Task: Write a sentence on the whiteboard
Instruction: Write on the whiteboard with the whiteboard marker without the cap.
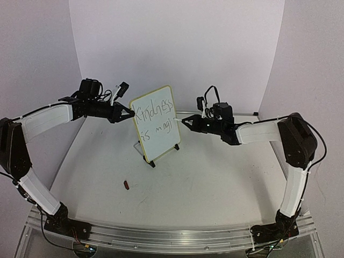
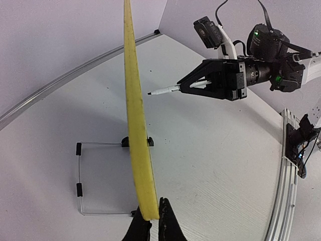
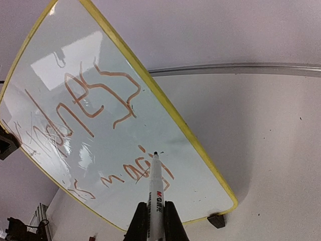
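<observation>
The table (image 1: pixel 215 183) carries both arms: the left arm (image 1: pixel 45 121) reaches in from 9 o'clock, the right arm (image 1: pixel 293 145) from 3 o'clock. The whiteboard (image 1: pixel 156 122) stands just past the table's centre toward 12 o'clock, propped on a wire stand (image 2: pixel 80 181) with black feet (image 3: pixel 216 220).

The left gripper (image 1: pixel 128 113) is pinched tight on the board's yellow frame at its 9 o'clock edge. The right gripper (image 1: pixel 185 122), at the board's 3 o'clock side, is clamped on a white marker (image 3: pixel 155 186). In the left wrist view its tip sits just short of the writing face.

The sentence (image 3: pixel 85 120) reads "Kindness" above "is magi". A small brown object (image 1: pixel 127 185) lies on the table at the board's 7 o'clock.
</observation>
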Available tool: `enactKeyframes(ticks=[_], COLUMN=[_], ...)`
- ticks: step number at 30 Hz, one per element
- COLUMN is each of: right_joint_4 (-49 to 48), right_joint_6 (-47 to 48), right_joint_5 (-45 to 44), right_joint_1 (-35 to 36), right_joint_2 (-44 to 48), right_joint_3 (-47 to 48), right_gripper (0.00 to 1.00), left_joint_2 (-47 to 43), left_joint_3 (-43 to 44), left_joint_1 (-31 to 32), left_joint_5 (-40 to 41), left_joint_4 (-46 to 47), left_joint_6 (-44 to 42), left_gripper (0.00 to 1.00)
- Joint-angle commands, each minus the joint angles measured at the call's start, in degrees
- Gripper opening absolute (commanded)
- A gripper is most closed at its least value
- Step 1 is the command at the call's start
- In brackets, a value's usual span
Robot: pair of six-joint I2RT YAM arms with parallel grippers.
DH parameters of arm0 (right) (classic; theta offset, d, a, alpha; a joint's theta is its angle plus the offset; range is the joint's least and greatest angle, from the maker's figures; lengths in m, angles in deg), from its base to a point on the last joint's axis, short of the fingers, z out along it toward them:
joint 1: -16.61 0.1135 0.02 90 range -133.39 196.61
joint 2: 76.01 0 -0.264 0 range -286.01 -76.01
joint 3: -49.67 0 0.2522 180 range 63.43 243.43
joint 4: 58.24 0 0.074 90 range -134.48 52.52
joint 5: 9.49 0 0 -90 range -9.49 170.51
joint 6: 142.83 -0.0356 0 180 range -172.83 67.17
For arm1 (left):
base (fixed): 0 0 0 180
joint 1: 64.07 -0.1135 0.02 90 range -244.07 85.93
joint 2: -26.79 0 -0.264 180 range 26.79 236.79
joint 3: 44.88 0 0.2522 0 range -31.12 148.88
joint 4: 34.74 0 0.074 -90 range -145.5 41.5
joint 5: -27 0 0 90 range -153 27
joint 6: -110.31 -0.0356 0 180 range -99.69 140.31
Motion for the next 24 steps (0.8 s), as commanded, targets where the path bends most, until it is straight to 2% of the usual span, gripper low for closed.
enactKeyframes(ticks=[1, 11, 24], right_joint_4=[-1.7, -2.1, -1.0], right_joint_6=[-0.1, -0.5, 0.4], right_joint_5=[-0.1, 0.1, 6.3], right_joint_1=[-0.6, -1.3, -1.3], right_joint_2=[-1.9, -3.8, -6.3], right_joint_3=[3.3, 4.6, 6.0], right_gripper=[0.0, 0.0, 0.0], left_joint_2=[1.5, 1.9, 2.0], left_joint_3=[0.3, 0.3, 0.4], left_joint_1=[0.8, 0.8, 0.8], left_joint_5=[1.5, 1.4, 1.3], left_joint_4=[-4.4, -4.4, -4.4], left_joint_6=[-1.5, -1.5, -1.4], left_gripper=[0.0, 0.0, 0.0])
